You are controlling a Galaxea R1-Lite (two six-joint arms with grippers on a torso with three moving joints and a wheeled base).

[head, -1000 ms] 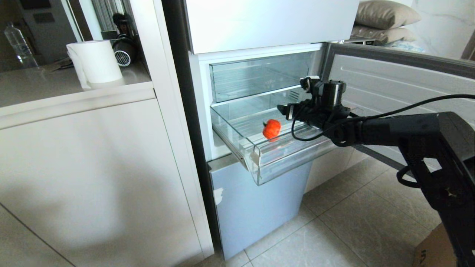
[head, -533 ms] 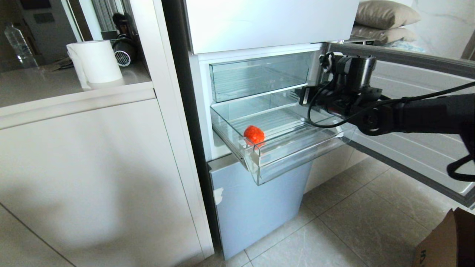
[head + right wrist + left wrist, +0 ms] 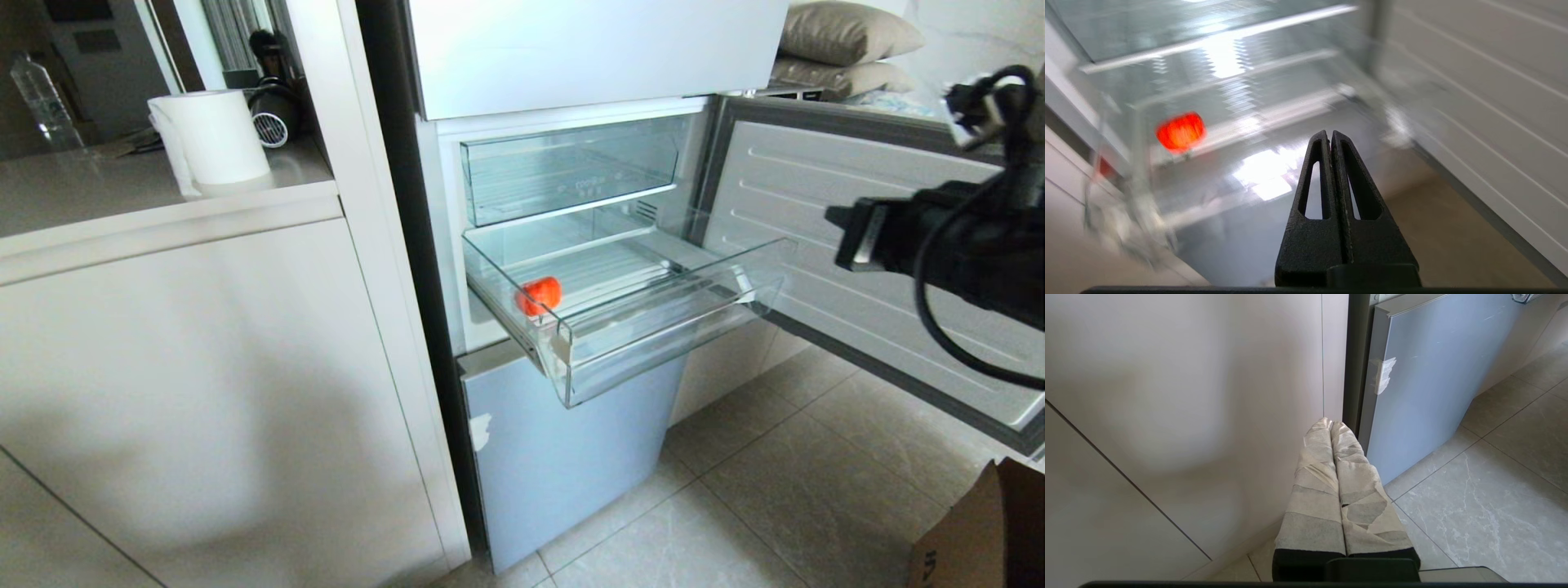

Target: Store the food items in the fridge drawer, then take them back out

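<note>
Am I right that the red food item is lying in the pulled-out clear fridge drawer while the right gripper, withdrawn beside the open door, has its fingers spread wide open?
Not quite. The food item does lie in the pulled-out fridge drawer, and the right gripper is beside the open door, but its fingers are pressed shut and empty, as the right wrist view shows.

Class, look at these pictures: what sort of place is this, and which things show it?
Most likely a home kitchen: an open fridge with a clear drawer, a countertop bearing a paper roll, and tiled floor.
</note>
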